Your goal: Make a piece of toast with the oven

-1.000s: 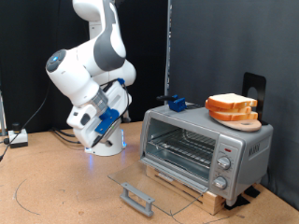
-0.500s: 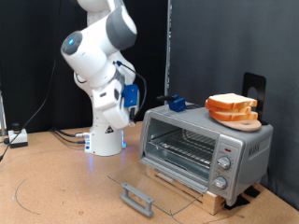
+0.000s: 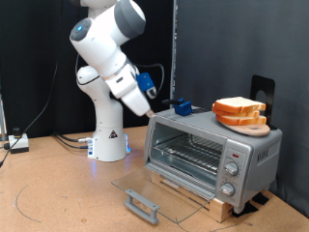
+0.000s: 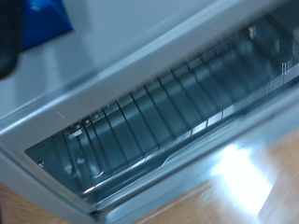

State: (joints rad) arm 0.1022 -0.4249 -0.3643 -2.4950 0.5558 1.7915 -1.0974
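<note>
- The toaster oven [image 3: 210,150] sits toward the exterior view's right edge of the wooden table [image 3: 58,188], raised on a low wooden base. Its glass door [image 3: 159,193] is already dropped open and lies flat toward the table's front edge.
- Inside, the wire rack [image 4: 177,107] is bare; the wrist view looks straight into the open cavity and shows no bread there.
- The piece of toast [image 3: 238,106] lies topmost in a small stack of slices on a round wooden board [image 3: 253,127], which rests on the oven's roof near its right end.
- A small blue object [image 3: 181,106] stands on the roof's left end; what it is I cannot tell.
- The gripper [image 3: 153,108] hangs just above the oven's upper left corner, well apart from the bread. Whether its fingers are spread or closed cannot be told, as neither view shows them clearly; nothing is seen between them.
- Judging by looks, the slice is light, soft and easily crushed or torn. A gentle pinch across the firmer crust edges, where it overhangs the stack, seems the safest hold.
</note>
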